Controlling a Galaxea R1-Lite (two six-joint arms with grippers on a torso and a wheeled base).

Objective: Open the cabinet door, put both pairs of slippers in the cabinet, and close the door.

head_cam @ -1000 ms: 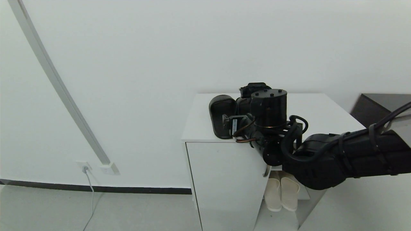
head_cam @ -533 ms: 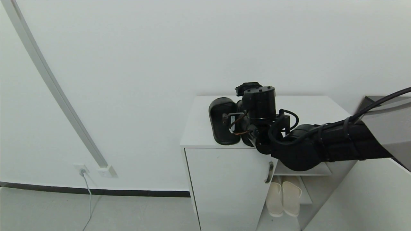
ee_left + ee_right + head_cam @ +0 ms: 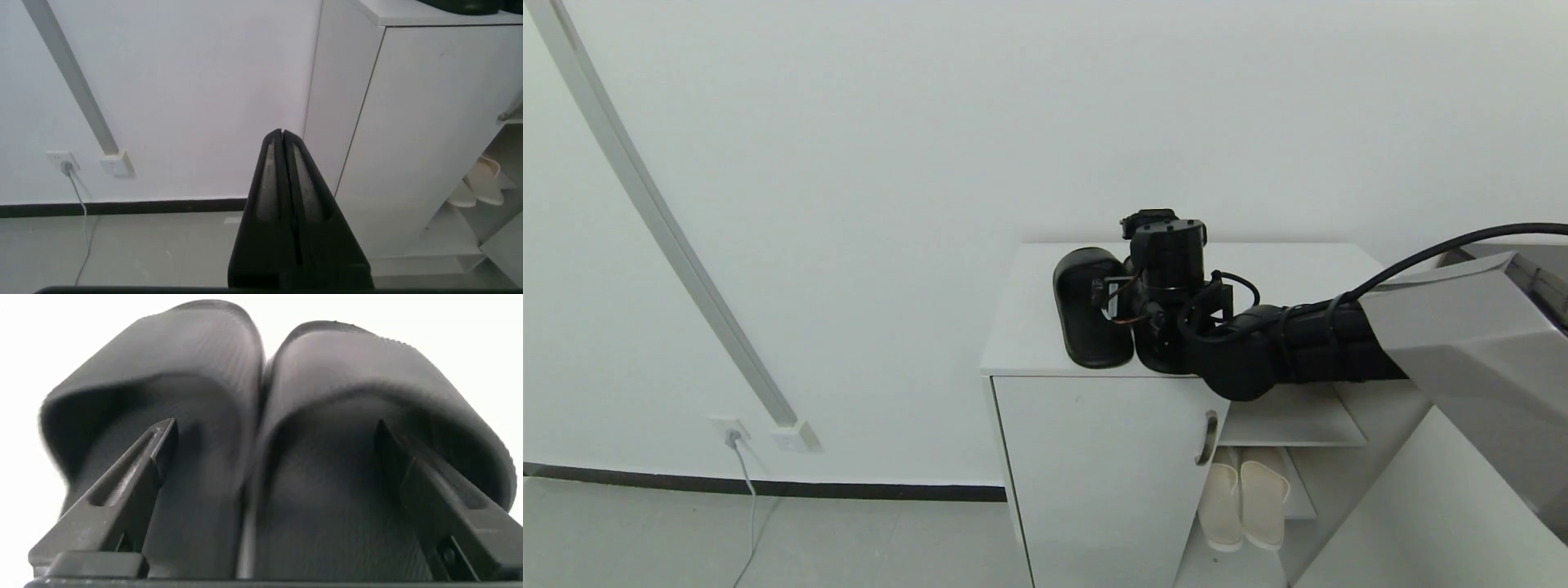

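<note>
Since the white slippers (image 3: 1243,502) lie in the cabinet (image 3: 1094,457), you are likely fetching the black slippers (image 3: 1092,306): your right gripper (image 3: 274,429) has its jaws wide, one inside each, so squeeze and lift.

White wall (image 3: 849,163), grey floor (image 3: 621,531).

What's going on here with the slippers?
The right end effector is open at the black slippers on top of the cabinet, one finger inside each slipper, not yet closed on them. The white slippers sit on a lower shelf inside the cabinet, whose right side is open. The left end effector is shut, low beside the cabinet, holding nothing.
</note>
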